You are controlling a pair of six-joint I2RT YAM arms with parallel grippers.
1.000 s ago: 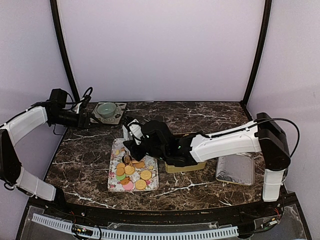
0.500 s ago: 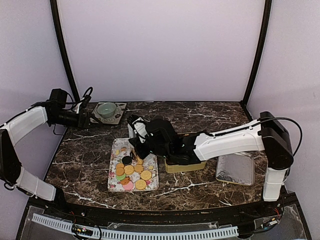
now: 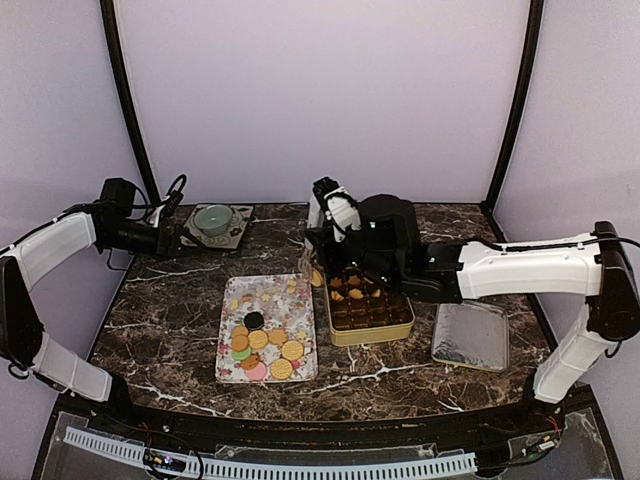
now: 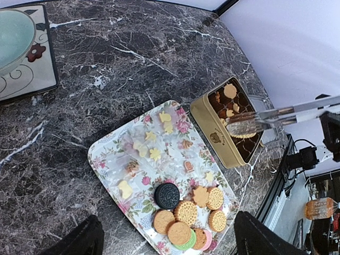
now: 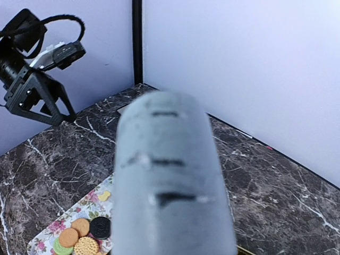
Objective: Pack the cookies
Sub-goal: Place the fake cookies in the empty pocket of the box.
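Note:
The cookies (image 3: 262, 350) lie in a cluster at the near end of a flower-patterned tray (image 3: 240, 295): golden ones, a dark one, a green and a pink. The left wrist view shows the same cookies (image 4: 186, 223). My right gripper (image 3: 328, 232) is shut on metal tongs (image 4: 265, 119), which pinch one golden cookie (image 4: 243, 134) above the gold tin (image 3: 365, 332). In the right wrist view the tongs (image 5: 167, 175) are a grey blur that hides the jaws. My left gripper (image 3: 175, 240) hovers open at the far left, its black fingertips (image 4: 79, 239) wide apart.
The tin holds brown paper cups, some with small cookies (image 3: 352, 292) in them. A silver lid (image 3: 470, 335) lies right of the tin. A pale green bowl (image 3: 213, 218) on a patterned mat sits at the back left. Small wrapped sweets (image 4: 141, 146) lie on the tray's far half.
The right arm has lifted off the tray and swung right and back, carrying a cookie in the tongs to above the tin. The left arm has not moved.

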